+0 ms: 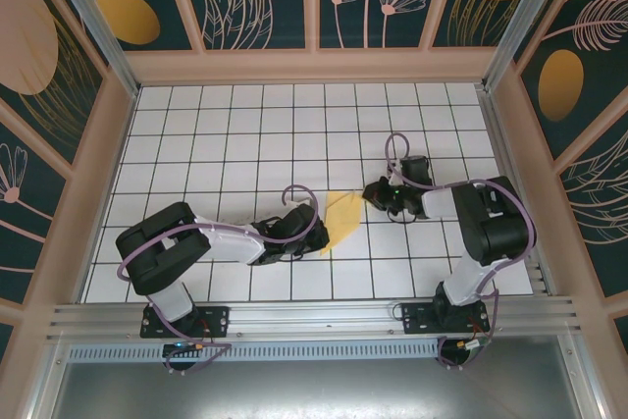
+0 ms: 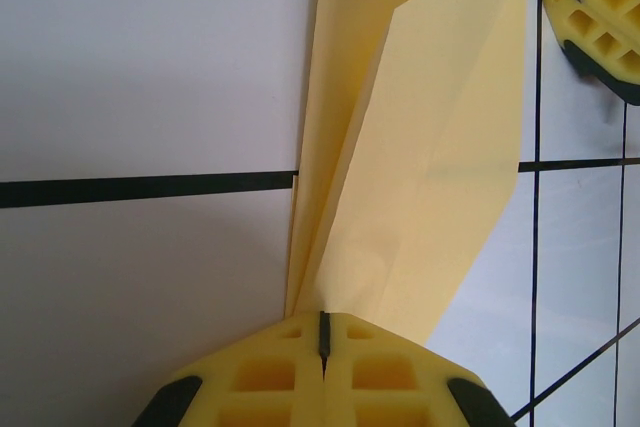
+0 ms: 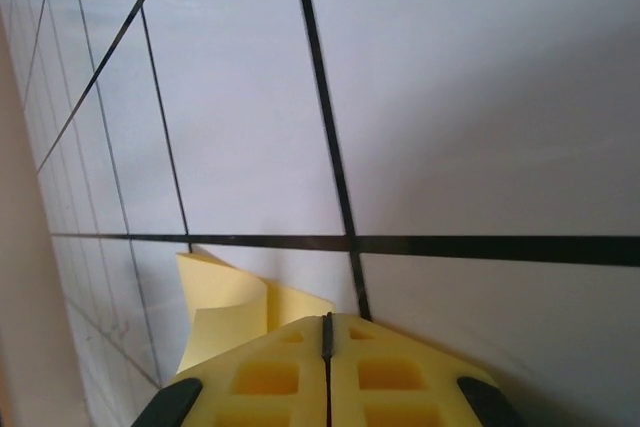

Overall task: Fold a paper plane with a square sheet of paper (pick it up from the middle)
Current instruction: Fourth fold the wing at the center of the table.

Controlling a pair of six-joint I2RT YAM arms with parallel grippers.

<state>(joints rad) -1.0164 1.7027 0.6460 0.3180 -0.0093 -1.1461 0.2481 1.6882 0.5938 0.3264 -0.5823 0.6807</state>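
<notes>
Now left tool (image 2: pixel 322 335) clamped on paper (image 2: pixel 420 147); right tool (image 3: pixel 327 335) closed alongside.

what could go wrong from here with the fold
1. The left gripper pinches just the narrow end of the paper; a tug could tear it or slip it free.
2. The right gripper is shut next to a curled-up corner; pressing there might set a crooked crease.

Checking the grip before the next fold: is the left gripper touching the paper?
Touching. The left wrist view shows the folded paper running into the seam between the shut fingertips of the left gripper, pinched there.
</notes>
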